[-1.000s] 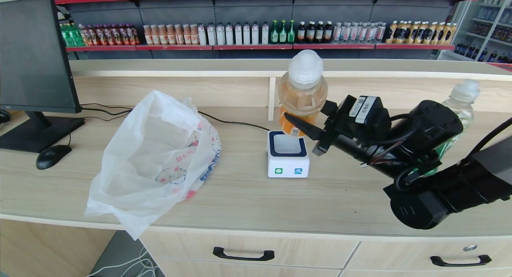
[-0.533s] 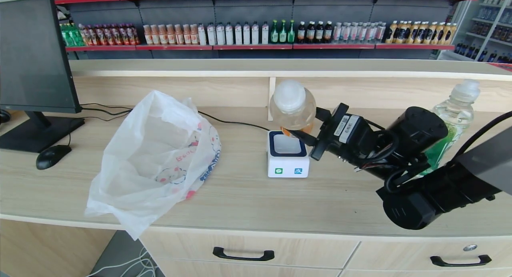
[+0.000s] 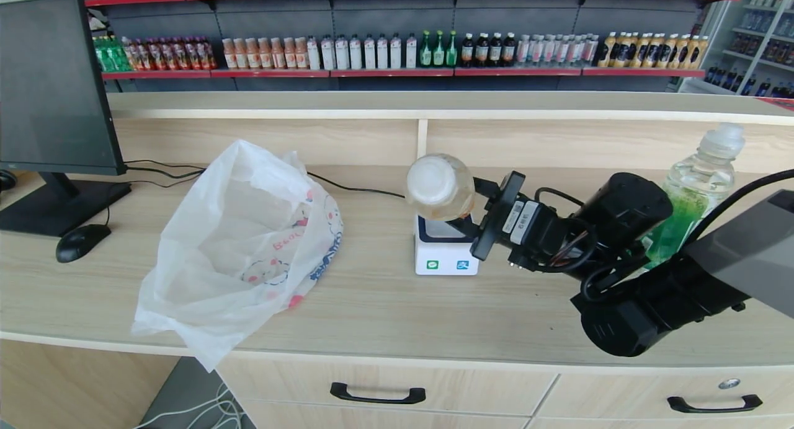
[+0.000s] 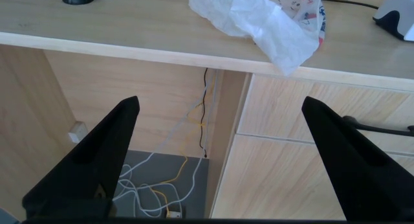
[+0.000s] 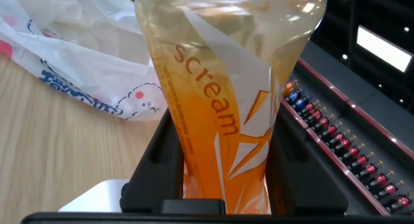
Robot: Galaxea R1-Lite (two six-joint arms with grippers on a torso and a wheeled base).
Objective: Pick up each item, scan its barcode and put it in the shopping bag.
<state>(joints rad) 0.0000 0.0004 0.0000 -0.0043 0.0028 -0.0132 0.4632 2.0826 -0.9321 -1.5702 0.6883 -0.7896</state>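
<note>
My right gripper [image 3: 466, 213] is shut on an orange drink bottle [image 3: 439, 187], tipped so its white cap faces the camera, directly over the white scanner box [image 3: 445, 255]. Up close, the bottle [image 5: 226, 101] has an orange and white label and sits clamped between the black fingers [image 5: 155, 159]. The white shopping bag [image 3: 245, 243] lies open on the counter left of the scanner, and appears as the bag [image 5: 71, 49] behind the bottle. My left gripper [image 4: 220, 159] hangs open in front of the counter edge, fingers wide apart. A clear bottle with a green label [image 3: 691, 193] stands at the right.
A monitor [image 3: 56, 88] and a mouse [image 3: 82, 240] occupy the counter's left end, with a cable running behind the bag. A raised ledge borders the counter's far side. Drawers with black handles [image 3: 377, 393] sit below the front edge.
My right arm has lowered and tilted the orange bottle toward the camera, bringing it from upright above the scanner down to just over it and slightly left.
</note>
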